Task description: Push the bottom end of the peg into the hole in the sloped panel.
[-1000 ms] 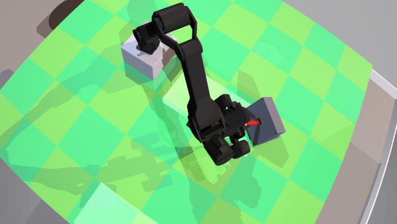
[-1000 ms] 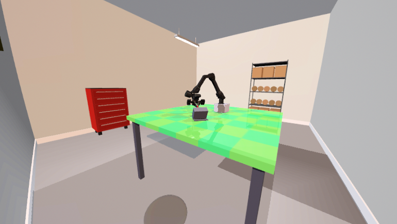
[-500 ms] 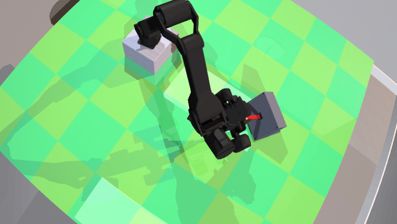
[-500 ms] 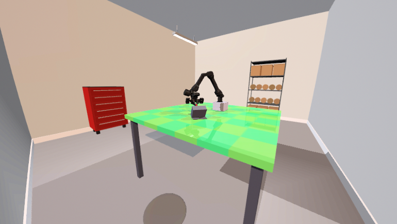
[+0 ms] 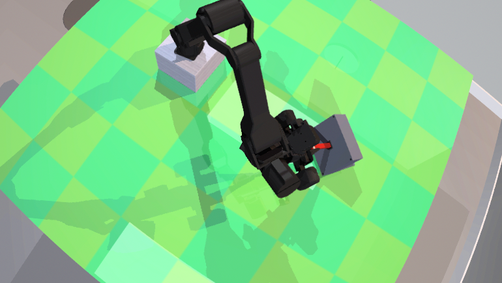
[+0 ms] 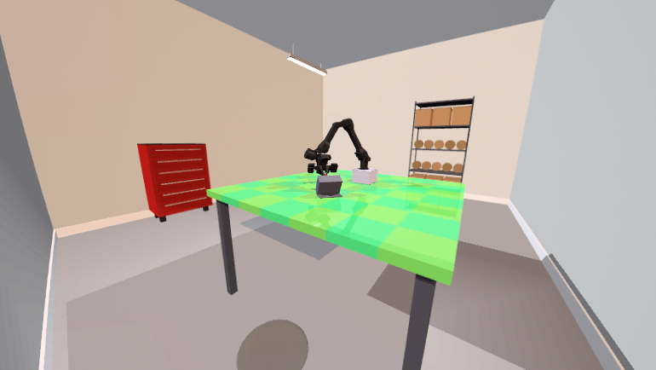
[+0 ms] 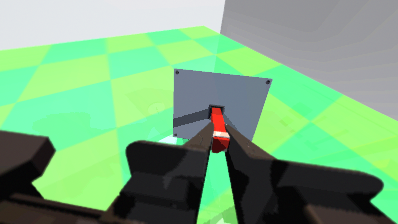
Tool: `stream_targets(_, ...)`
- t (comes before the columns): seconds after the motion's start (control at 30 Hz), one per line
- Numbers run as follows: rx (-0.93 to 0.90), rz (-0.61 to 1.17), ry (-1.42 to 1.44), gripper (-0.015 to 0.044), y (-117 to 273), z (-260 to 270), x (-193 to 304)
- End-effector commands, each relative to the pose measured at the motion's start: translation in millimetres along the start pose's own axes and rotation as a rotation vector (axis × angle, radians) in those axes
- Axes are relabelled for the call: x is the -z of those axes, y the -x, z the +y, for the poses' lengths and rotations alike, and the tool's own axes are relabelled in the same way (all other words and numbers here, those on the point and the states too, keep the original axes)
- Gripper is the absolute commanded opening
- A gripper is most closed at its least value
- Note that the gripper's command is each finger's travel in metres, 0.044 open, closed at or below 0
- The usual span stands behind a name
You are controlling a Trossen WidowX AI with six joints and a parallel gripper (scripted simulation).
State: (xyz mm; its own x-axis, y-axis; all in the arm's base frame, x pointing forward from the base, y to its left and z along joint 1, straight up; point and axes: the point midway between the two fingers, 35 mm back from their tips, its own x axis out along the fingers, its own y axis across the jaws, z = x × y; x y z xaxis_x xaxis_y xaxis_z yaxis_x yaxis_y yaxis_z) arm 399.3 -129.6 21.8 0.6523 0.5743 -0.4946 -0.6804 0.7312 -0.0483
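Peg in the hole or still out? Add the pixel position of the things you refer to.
Partly in: the red peg's (image 5: 321, 145) (image 7: 218, 120) far end meets the hole, most of its length outside. Depth inside: cannot tell.

The robot arm (image 5: 255, 91) (image 6: 348, 124) is matte black with chunky joints.

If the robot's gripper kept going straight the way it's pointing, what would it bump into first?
Probably the grey sloped panel. The gripper holds the red peg, whose far end is at the panel's hole. How deep it sits is hard to tell.
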Motion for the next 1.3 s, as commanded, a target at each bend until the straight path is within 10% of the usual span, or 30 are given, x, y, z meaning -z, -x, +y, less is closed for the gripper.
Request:
stream_targets(0.0, -0.001, 0.004, -0.006, 0.0000, -3.1, 0.8, 1.8)
stream_targets(1.27, -0.002, -0.001, -0.002, 0.0000, -21.4, 0.5, 0.7)
